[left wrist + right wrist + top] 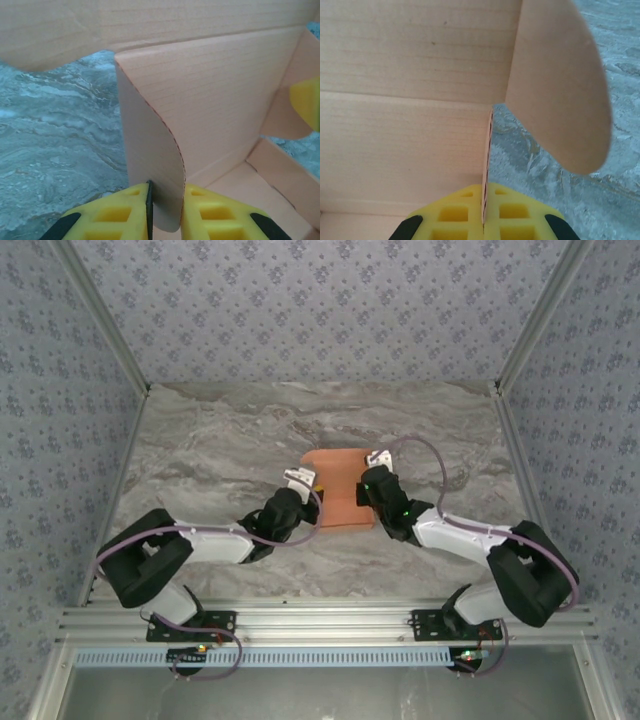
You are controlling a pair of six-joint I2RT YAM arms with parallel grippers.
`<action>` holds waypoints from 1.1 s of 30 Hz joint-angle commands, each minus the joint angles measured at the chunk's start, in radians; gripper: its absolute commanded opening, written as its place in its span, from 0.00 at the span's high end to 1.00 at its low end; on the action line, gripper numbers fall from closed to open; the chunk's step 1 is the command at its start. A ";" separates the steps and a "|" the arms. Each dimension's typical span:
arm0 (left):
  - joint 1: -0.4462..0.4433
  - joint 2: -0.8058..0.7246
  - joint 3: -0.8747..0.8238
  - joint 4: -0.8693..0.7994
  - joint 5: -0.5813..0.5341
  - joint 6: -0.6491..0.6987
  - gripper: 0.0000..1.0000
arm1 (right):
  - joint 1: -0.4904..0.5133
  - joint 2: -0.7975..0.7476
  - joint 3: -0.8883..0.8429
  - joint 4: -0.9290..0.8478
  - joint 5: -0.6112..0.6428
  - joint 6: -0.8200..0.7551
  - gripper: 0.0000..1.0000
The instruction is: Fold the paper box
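The paper box (pixel 338 490) sits partly raised at mid-counter, just toward 12 o'clock from the arms. Its 9 o'clock edge meets the left fingers (pixel 131 210) and its 3 o'clock edge meets the right fingers (pixel 462 212). The bare counter (pixel 220 450) runs free from the box toward 12 o'clock, and out to 9 and 3 o'clock, as far as the walls (pixel 320 300).

The left fingers are part open around a curved flap (pixel 150 150) of the box, with the card loose between the pads. The right fingers are pressed tight on the thin edge of an upright panel (pixel 487 150).

The box is salmon-orange card with fine ribbed lines, a dotted crease and rounded flap ends. The pads are yellow with square pockets. The counter is grey veined marble and the walls carry a small floral print.
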 commanded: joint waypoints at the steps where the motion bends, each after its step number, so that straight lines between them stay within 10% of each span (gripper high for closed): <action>1: -0.027 0.049 0.035 0.117 0.081 -0.022 0.80 | 0.026 0.034 0.019 0.113 -0.042 -0.040 1.00; 12: -0.039 0.141 0.017 0.218 0.090 0.036 0.81 | 0.126 -0.028 -0.154 0.239 0.073 0.008 1.00; 33: -0.085 0.238 -0.014 0.295 -0.118 0.103 0.82 | 0.099 -0.425 -0.248 -0.307 -0.174 0.507 0.45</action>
